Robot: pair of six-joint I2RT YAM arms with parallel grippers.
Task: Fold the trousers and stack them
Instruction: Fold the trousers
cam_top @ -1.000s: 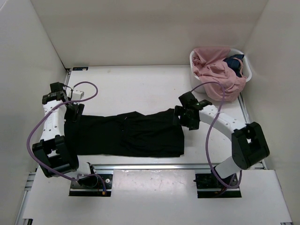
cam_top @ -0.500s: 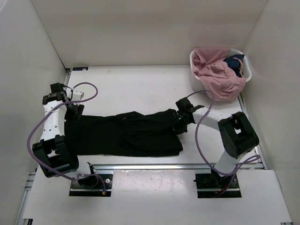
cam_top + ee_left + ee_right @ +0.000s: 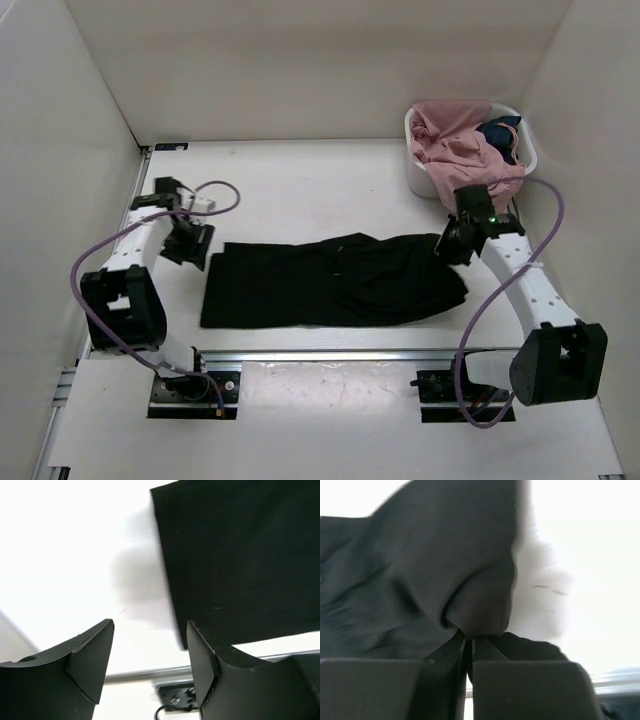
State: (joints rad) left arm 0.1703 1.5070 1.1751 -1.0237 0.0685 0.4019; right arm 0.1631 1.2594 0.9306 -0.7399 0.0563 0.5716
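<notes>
The black trousers [image 3: 330, 280] lie flat in a long strip across the front of the table. My right gripper [image 3: 447, 245] is shut on a pinched fold at their right end, and the right wrist view shows that cloth [image 3: 420, 570] bunched just above the closed right gripper [image 3: 469, 639]. My left gripper [image 3: 190, 243] hovers open just off the top-left corner of the strip. In the left wrist view the trousers [image 3: 240, 565] fill the upper right, and only bare table shows between the fingers of the left gripper [image 3: 150, 625].
A white basket [image 3: 418, 180] at the back right holds a pink garment [image 3: 460, 155] and a dark blue cloth [image 3: 500, 135], close behind my right arm. A metal rail [image 3: 330, 353] runs along the table's near edge. White walls enclose the table.
My right gripper closed on the trousers' right end and dragged them to the right. The left end slid out from under my left gripper, which moved right and stayed open.
</notes>
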